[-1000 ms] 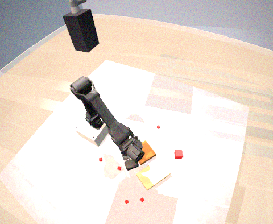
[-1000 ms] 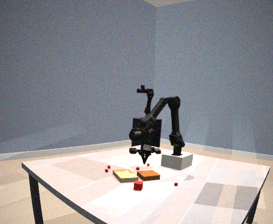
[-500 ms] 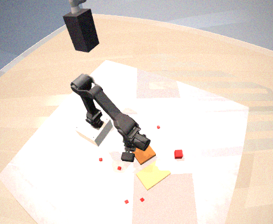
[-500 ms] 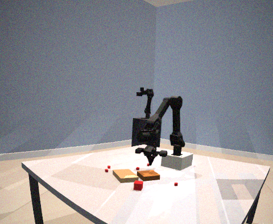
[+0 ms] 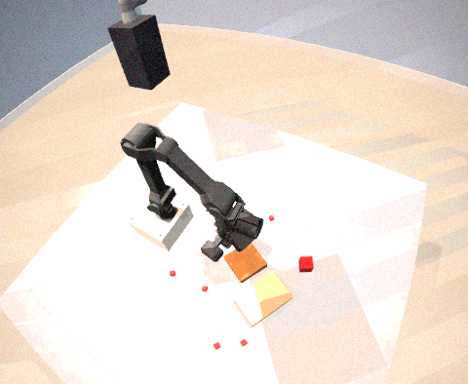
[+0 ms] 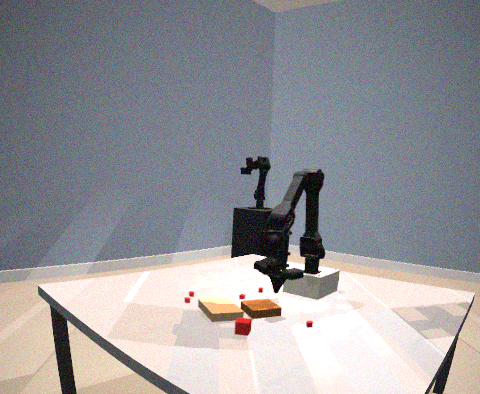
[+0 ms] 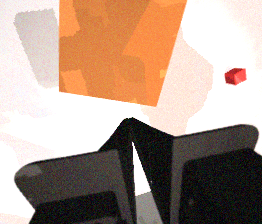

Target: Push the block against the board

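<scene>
The square block [image 5: 246, 263] [image 6: 261, 307] [image 7: 113, 55] is orange-brown and lies flat. The board [image 5: 266, 298] [image 6: 221, 309] is pale yellow, slightly longer, and lies flat beside it. In the top view a narrow gap shows between their facing sides. The board is outside the wrist view. My gripper [image 6: 276, 290] [image 7: 128, 122] is shut and empty, pointing down. In the exterior view its tips show just above and behind the block, on the side toward the arm's base. In the wrist view they are short of the block's near edge. In the top view the hand hides the tips.
A larger red cube [image 5: 306, 264] [image 6: 243, 326] lies out beyond the block and board. Several small red cubes are scattered around, one [image 5: 271, 217] [image 6: 309, 324] off to one side of the block and another [image 5: 205, 288] [image 6: 242, 296] near the board. The arm's pale base [image 5: 175, 234] [image 6: 312, 284] stands behind.
</scene>
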Action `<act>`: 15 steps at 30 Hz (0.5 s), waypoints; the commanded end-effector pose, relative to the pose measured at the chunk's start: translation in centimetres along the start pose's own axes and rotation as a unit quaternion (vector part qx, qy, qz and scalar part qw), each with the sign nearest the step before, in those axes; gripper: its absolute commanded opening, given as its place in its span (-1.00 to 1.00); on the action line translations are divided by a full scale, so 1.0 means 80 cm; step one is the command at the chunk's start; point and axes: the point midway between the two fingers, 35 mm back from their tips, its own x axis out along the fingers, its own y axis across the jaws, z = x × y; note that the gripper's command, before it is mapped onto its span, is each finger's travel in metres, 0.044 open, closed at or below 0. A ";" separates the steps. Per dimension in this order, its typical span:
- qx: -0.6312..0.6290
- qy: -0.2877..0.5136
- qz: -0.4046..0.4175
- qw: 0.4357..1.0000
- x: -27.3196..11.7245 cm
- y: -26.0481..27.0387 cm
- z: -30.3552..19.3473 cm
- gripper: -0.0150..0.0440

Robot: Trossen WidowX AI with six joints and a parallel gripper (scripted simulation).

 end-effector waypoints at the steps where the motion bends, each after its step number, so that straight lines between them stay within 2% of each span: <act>1: 0.066 -0.002 0.002 0.998 -0.001 0.012 -0.006 -0.49; 6: 0.149 -0.001 0.003 0.989 0.000 0.027 -0.015 -0.49; 12: 0.161 -0.001 0.003 0.987 0.000 0.028 -0.016 -0.49; 15: 0.161 -0.001 0.003 0.987 0.026 0.029 -0.015 -0.49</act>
